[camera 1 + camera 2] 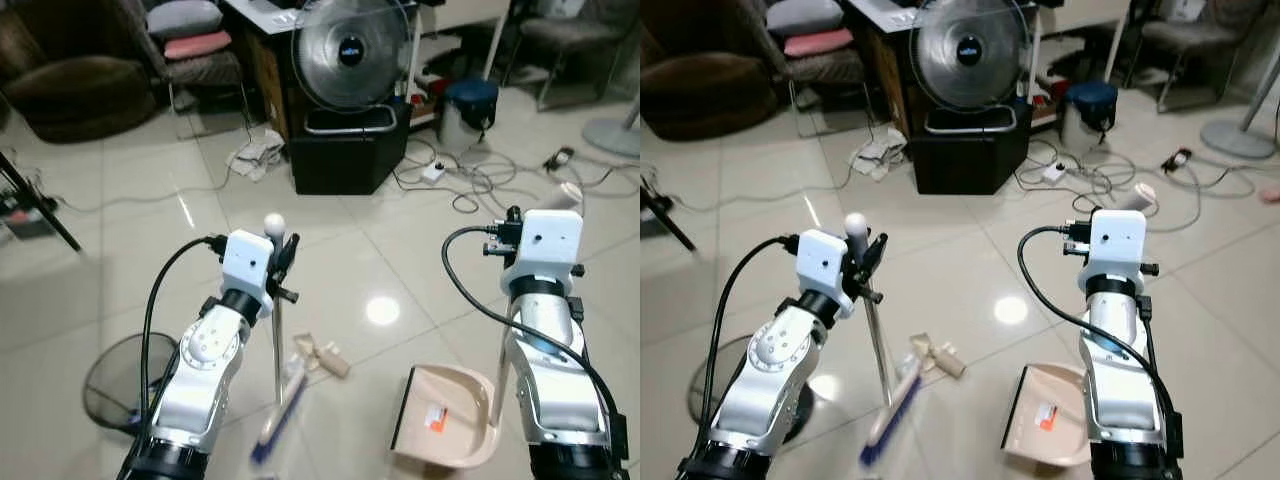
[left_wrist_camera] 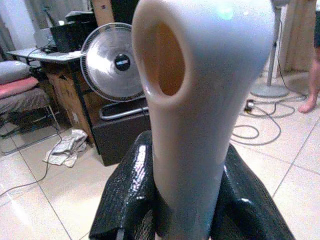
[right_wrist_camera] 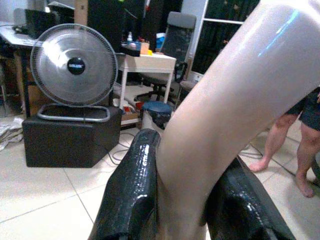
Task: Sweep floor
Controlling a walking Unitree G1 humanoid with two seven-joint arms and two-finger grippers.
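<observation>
Your broom (image 1: 277, 400) stands nearly upright at the left of the scene, its thin metal shaft rising from a blurred blue-and-white brush head on the tiles to a white knob at the top; your left gripper (image 1: 285, 262) is clamped on the upper shaft just below that knob, and in the left wrist view its black fingers (image 2: 127, 200) press against both sides of the pale handle end; just beside the brush head lies a small beige scrap of litter (image 1: 322, 356) on the floor; to the right of it sits the beige dustpan (image 1: 447, 418), flat on the tiles with an orange label inside its tray; your right gripper (image 3: 182, 200) grips the dustpan's pale upright handle, the black fingers (image 3: 131, 190) closed around it in the right wrist view, while the silver right arm stands to the right of the pan; behind your left arm a black mesh basket (image 1: 118, 380) rests on the floor; further ahead a round pedestal fan (image 1: 349, 50) sits on a black box (image 1: 345, 150), with a crumpled cloth (image 1: 255, 155) to its left and loose cables (image 1: 470, 180) trailing right; a person's bare legs (image 3: 290, 145) stand at the edge of the right wrist view
</observation>
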